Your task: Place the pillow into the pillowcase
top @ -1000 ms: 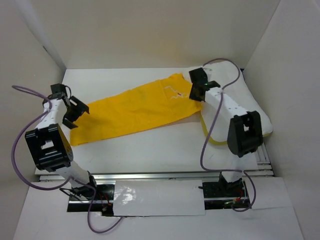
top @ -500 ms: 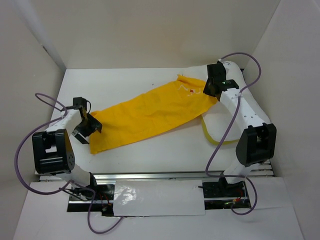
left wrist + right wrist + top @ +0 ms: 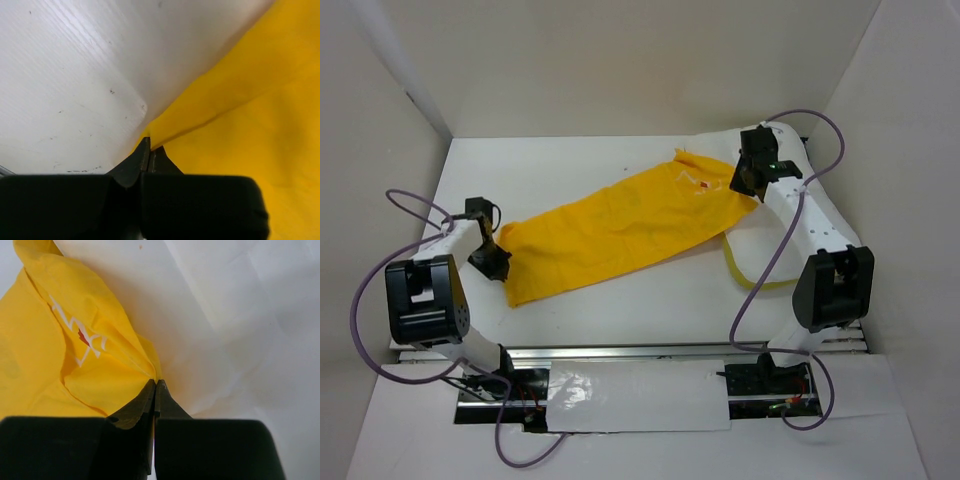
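Note:
The bright yellow pillowcase [image 3: 620,228] lies stretched slantwise across the table, from near left to far right. My left gripper [image 3: 492,262] is shut on its left edge; in the left wrist view the yellow cloth [image 3: 240,115] runs into the closed tips [image 3: 149,146]. My right gripper [image 3: 752,180] is shut on the far-right end, where the cloth [image 3: 75,365] bunches at the tips [image 3: 155,384]. The white pillow [image 3: 825,215] with a yellowish edge lies at the right, partly under the right arm and the pillowcase's end.
White walls enclose the table on the left, back and right. The arm bases and a metal rail [image 3: 620,352] run along the near edge. Purple cables [image 3: 365,300] loop beside both arms.
The left gripper has moved in to the pillowcase's left edge and shut on it. The right gripper has carried the far end to the right, onto the pillow, pulling the case along.

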Motion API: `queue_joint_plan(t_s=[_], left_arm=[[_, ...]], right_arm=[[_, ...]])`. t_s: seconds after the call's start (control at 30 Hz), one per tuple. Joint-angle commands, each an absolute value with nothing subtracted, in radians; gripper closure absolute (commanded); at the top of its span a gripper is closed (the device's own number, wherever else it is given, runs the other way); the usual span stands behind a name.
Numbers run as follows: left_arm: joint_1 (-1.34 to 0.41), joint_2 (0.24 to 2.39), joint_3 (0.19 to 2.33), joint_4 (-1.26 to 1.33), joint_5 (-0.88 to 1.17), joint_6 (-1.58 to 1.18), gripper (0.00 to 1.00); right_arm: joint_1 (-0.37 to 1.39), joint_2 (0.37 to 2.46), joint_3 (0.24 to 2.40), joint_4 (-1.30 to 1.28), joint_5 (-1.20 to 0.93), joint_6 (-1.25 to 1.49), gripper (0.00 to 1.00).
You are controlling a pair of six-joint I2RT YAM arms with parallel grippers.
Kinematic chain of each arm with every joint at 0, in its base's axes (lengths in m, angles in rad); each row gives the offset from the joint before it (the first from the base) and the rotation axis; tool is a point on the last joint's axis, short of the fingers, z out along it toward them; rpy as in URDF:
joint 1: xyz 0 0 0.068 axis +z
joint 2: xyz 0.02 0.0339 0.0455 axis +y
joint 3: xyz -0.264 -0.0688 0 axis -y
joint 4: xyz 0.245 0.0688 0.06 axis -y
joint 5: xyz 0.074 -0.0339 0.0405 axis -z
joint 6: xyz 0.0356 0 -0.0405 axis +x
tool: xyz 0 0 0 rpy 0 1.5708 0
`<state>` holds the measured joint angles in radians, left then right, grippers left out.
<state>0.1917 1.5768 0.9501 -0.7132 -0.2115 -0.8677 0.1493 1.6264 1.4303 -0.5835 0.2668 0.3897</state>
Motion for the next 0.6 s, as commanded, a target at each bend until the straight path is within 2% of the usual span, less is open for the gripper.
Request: queue_joint_plan(t_s=[0.0,0.13,0.33,0.37,0.43,0.47,0.5,0.57], left_arm=[[0.198,1.467,1.017,-0.706,-0.215,-0.859,1.00],[0.244,1.352,1.071,-0.652,-0.164,-0.815,1.00],[0.264,1.365,1.310,-0.589,-0.071,-0.750,1.00],[0.276,1.383,1.432,-0.589,-0.061,-0.750,1.00],[0.305,1.494,1.619,-0.612,0.030,-0.739,1.00],[0.337,1.540,1.829,-0.644,0.064,-0.727,1.00],[0.354,1.643,1.955,-0.678,0.107,-0.727,1.00],[0.409,1.763,2.223,-0.751,0.153,-0.736,1.00]], right_arm=[[0.153,1.605,1.448,-0.545,0.245,0.360,1.00],[0.163,1.614,1.500,-0.514,0.227,0.360,1.00],[0.184,1.724,1.722,-0.476,0.134,0.321,1.00],[0.193,1.755,1.777,-0.460,0.088,0.307,1.00],[0.204,1.833,2.033,-0.460,0.037,0.292,1.00],[0.204,1.918,2.136,-0.472,0.003,0.291,1.00],[0.204,1.958,2.334,-0.472,0.003,0.291,1.00],[0.204,2.047,2.501,-0.381,-0.027,0.291,1.00]])
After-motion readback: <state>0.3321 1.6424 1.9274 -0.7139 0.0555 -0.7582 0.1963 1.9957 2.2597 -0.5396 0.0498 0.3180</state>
